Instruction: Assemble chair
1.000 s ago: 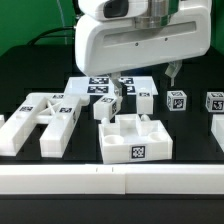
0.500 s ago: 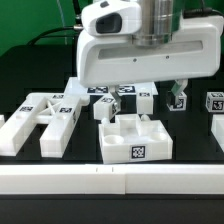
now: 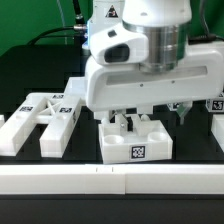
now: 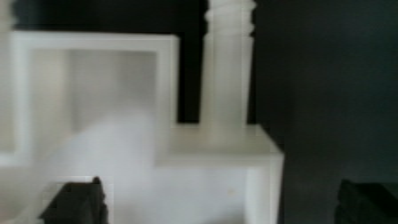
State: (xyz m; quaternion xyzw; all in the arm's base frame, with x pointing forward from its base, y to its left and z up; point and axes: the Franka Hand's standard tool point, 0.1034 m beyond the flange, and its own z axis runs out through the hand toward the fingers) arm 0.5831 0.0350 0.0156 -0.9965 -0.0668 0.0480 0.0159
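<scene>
Chair's seat block sits near-centre on the black table, just behind the white front rail, open hollow up, tag on its near face. Gripper hangs directly over it, jaws spread wide and gripping nothing. One finger dips at the hollow, while the other stands outside the block on the exterior view's right. So the block lies straight below the jaws and slightly to the exterior view's left of their midline, with its right-hand wall between them. Block is roughly square, with no real long axis; the wall in the gap runs near-to-far, square to the jaws' left-right closing line. That reads as a pre-grasp: lower a bit more, then close on that wall. Wrist view agrees: seat block fills the frame, one dark fingertip is over the white plastic, and the other is over bare table, so the gripper is unclenched. Whether the fingers touch the block, I cannot tell. H-shaped frame piece lies flat to the exterior view's left, well apart from the jaws. A slim white post shows beyond the block in the wrist view; which part it is stays unclear. A small tagged piece is at the far right edge. Marker board is farthest, mostly hidden behind the arm.
</scene>
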